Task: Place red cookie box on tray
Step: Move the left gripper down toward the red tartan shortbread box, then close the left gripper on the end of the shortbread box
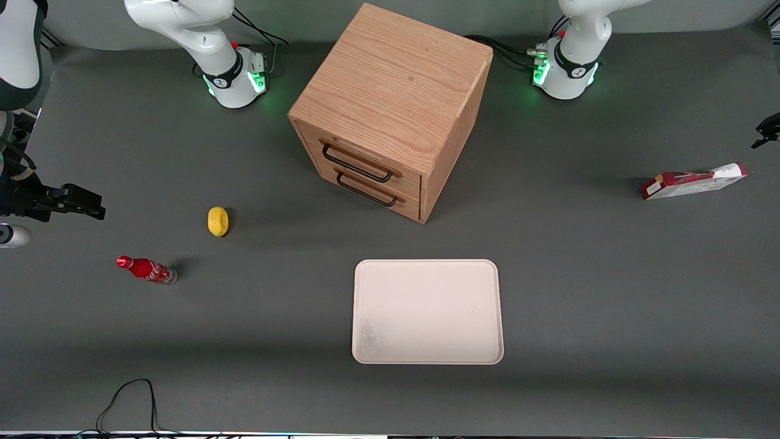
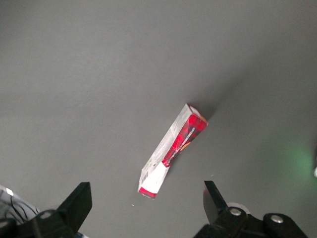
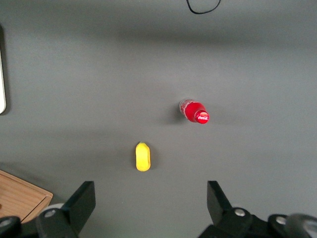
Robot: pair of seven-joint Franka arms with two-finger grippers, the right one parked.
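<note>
The red cookie box (image 1: pixel 693 182) stands on a long narrow side on the grey table, toward the working arm's end, its white end panel showing. In the left wrist view the box (image 2: pixel 173 148) lies below my left gripper (image 2: pixel 144 191), which hangs well above it, open and empty, with its fingers (image 2: pixel 79 198) wide apart. Only a black part of the gripper (image 1: pixel 766 130) shows at the edge of the front view, above and beside the box. The cream-white tray (image 1: pixel 365 341) lies flat, nearer to the front camera than the drawer cabinet, with nothing on it.
A wooden two-drawer cabinet (image 1: pixel 390 110) stands mid-table, drawers shut. A yellow lemon-like object (image 1: pixel 217 221) and a small red soda bottle (image 1: pixel 146 269) lie toward the parked arm's end. A black cable (image 1: pixel 131 396) loops at the table's front edge.
</note>
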